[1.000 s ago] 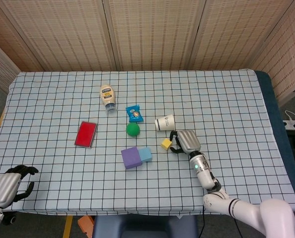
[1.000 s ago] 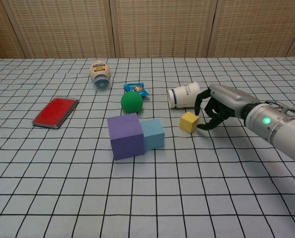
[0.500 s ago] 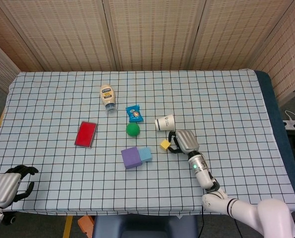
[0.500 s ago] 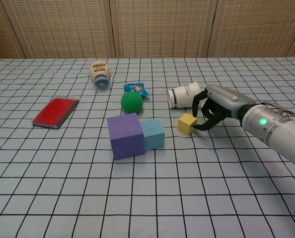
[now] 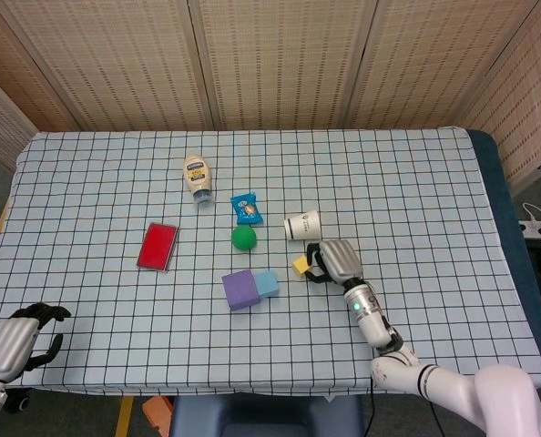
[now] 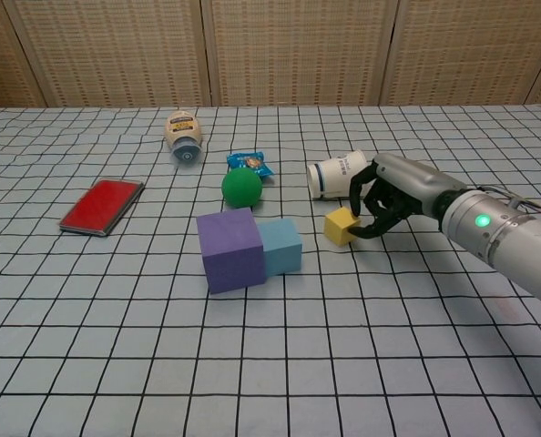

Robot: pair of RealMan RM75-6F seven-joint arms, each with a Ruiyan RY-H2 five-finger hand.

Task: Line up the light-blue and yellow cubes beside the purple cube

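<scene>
From the head view, the yellow cube (image 5: 301,265) sits on the checked tablecloth (image 5: 416,182), a little to the right of the light-blue cube (image 5: 267,283), which already touches the right side of the purple cube (image 5: 240,289). The yellow one looks like a small foam or light wooden block: stiff enough to keep its shape, light, with flat matte faces that should not slip much. Two opposite flat sides look like the sensible place to take it. The right hand (image 5: 336,260) is right against it, fingers curled toward its right side. The left hand (image 5: 17,339) rests at the near left corner, well apart from everything, fingers curled in with nothing in them. A tipped paper cup (image 5: 302,224) lies just beyond the right hand, so a careless sweep could knock it.

From the chest view, the right hand (image 6: 389,196) shows more plainly: dark fingertips (image 6: 360,224) touch the right side of the yellow cube (image 6: 341,226), not closed on it. The cube appears slightly tilted, but I judge it merely touched rather than held. A gap remains between it and the light-blue cube (image 6: 280,246), which sits flush against the purple cube (image 6: 230,248). A green ball (image 6: 241,187) rests just behind those two.
</scene>
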